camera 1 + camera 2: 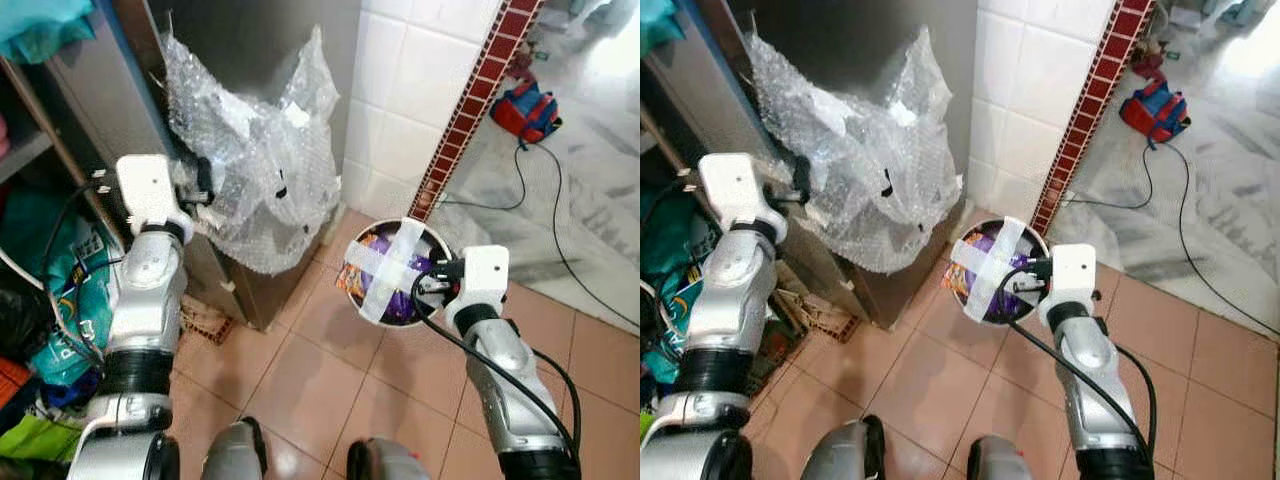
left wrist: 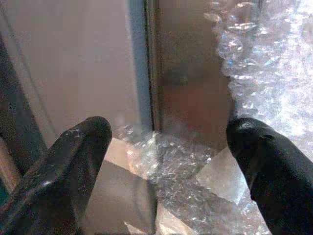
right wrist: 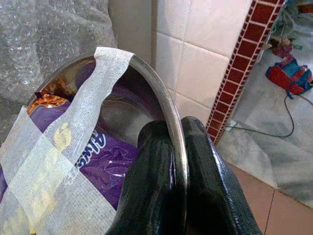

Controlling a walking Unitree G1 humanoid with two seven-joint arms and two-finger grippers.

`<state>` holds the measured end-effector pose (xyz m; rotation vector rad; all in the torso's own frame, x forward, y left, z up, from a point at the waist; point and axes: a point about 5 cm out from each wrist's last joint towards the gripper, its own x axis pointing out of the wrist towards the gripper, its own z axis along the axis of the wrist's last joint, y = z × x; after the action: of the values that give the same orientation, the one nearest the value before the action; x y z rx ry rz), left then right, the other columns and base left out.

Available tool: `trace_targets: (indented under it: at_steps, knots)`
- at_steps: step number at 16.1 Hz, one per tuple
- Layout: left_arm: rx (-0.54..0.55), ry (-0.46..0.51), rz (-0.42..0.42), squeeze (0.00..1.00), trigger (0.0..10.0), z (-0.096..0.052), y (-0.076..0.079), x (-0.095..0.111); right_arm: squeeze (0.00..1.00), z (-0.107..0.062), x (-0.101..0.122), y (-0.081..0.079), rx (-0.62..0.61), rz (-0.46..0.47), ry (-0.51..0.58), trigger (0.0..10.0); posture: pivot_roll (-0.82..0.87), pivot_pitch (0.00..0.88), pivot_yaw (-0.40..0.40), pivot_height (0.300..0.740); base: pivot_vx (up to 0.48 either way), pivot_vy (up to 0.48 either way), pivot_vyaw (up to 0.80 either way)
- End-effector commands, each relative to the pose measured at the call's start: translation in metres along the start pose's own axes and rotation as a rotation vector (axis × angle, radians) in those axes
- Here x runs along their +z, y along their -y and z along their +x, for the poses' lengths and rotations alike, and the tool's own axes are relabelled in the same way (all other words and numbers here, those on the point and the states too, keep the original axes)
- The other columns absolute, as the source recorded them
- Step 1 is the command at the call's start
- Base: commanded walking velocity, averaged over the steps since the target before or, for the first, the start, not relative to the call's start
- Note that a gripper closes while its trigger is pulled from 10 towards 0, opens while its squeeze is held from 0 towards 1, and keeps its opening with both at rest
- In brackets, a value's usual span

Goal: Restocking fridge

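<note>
A round steel bowl (image 1: pixel 395 270) holds purple snack packets (image 3: pixel 100 152), with a cross of white tape (image 1: pixel 392 262) over its mouth. My right gripper (image 3: pixel 177 147) is shut on the bowl's rim (image 3: pixel 164 105) and holds it above the tiled floor. My left gripper (image 2: pixel 168 142) is open, raised close to the brown fridge side (image 2: pixel 190 83), which is draped in bubble wrap (image 1: pixel 255 150). In the left eye view that gripper (image 1: pixel 200 185) sits at the edge of the wrap.
A white tiled wall corner with a red brick strip (image 1: pixel 470 110) stands behind the bowl. A red and blue bag (image 1: pixel 525 110) and a black cable (image 1: pixel 550 200) lie on the marble floor beyond. Bags and clutter (image 1: pixel 60 300) crowd the shelves at my left.
</note>
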<state>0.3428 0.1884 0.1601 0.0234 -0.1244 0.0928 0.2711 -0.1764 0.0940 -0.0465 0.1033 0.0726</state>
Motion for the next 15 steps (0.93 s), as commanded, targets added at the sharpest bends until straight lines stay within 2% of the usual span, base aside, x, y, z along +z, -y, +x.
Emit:
trace_targets:
  at_steps: [1,4,5,7,8,10,12,15]
  knots:
    - [-0.005,0.010,0.005,0.00,10.0,0.007,0.000,0.003,0.00,-0.001,0.007,0.002,0.003,-0.010,0.028,10.0,-0.04,0.170,-0.013,0.740,0.000,0.000,0.00]
    - [-0.015,0.011,-0.012,0.00,10.0,0.009,0.004,0.001,0.00,-0.003,0.007,0.003,0.001,-0.011,0.027,10.0,-0.04,0.168,-0.013,0.740,0.000,0.000,0.00]
    - [-0.013,0.012,-0.038,0.00,10.0,-0.002,0.011,-0.004,0.00,-0.004,0.008,0.001,0.006,-0.013,0.028,10.0,-0.03,0.165,-0.013,0.740,0.000,0.000,0.00]
    - [-0.044,0.021,-0.040,0.00,10.0,-0.029,0.021,-0.012,0.00,-0.006,0.008,0.000,0.008,-0.014,0.030,10.0,-0.03,0.165,-0.012,0.740,0.000,0.000,0.00]
    - [-0.068,-0.002,-0.028,0.00,10.0,-0.051,0.024,-0.021,0.00,-0.008,0.006,0.002,0.006,-0.013,0.024,10.0,-0.02,0.167,-0.011,0.740,0.000,0.000,0.00]
    - [-0.106,-0.055,-0.035,0.00,10.0,-0.080,0.026,-0.033,0.00,-0.009,0.002,0.002,0.004,-0.010,0.009,10.0,-0.01,0.168,-0.011,0.740,0.000,0.000,0.00]
    - [-0.120,-0.097,-0.029,0.00,10.0,-0.100,0.024,-0.038,0.00,-0.007,0.001,-0.002,0.012,0.001,0.001,10.0,0.01,0.162,-0.014,0.740,0.000,0.396,-0.77]
    - [-0.134,-0.113,-0.027,0.00,10.0,-0.105,0.027,-0.036,0.00,-0.004,0.003,-0.006,0.020,0.002,0.009,10.0,0.01,0.157,-0.015,0.740,0.000,0.417,-0.80]
